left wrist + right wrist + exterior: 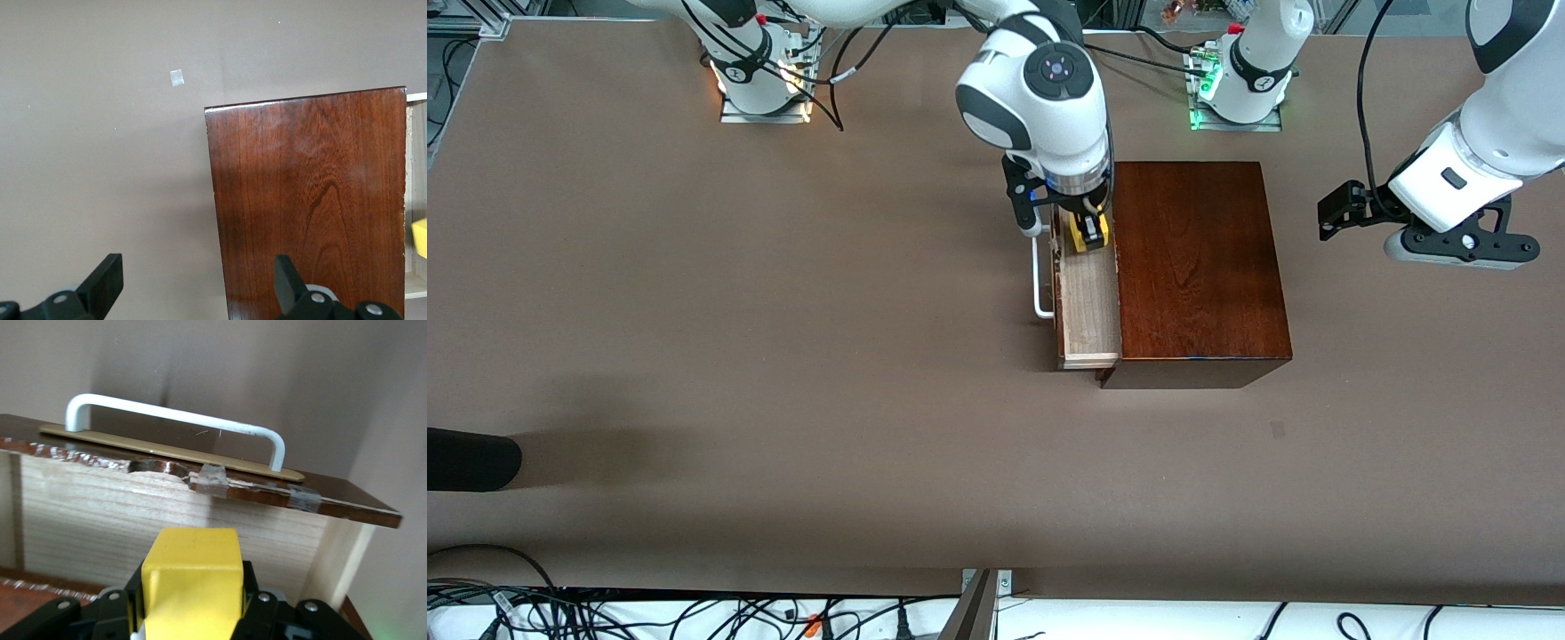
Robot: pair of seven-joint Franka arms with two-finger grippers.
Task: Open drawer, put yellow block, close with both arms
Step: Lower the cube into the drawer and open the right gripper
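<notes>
- Since the drawer is already pulled out, the big thing under the right gripper (1089, 229) is the brown table (783, 356), with the dark wooden box (1196, 267) sitting on it, right beside that gripper toward the left arm's end.
- The drawer (1089, 307) itself sticks out of the box directly below the right gripper; its pale tray runs from under the claw toward the front camera, and its white handle (1040, 284) sits just outside the claw, toward the right arm's end.
- Right gripper is clamped on the yellow block (1089, 233), fingers squeezing its sides, hanging over the end of the tray closest to the robot bases. In the right wrist view the block (192, 583) looks lined up with the inside of the drawer front.
- Left gripper (1463, 249) is waiting up high off the box's other end, fingers (103, 280) spread apart and holding nothing.
- Doing it well, I'd guess: go straight down so the block clears the box edge and the drawer front, then let go low so it doesn't bounce out.
- What's in the way: the tray opening looks narrow, so the fingers could clip the box edge or the chipped front panel.
- Small stuff: a bit of tape (177, 77) on the table, nowhere near the claw.
</notes>
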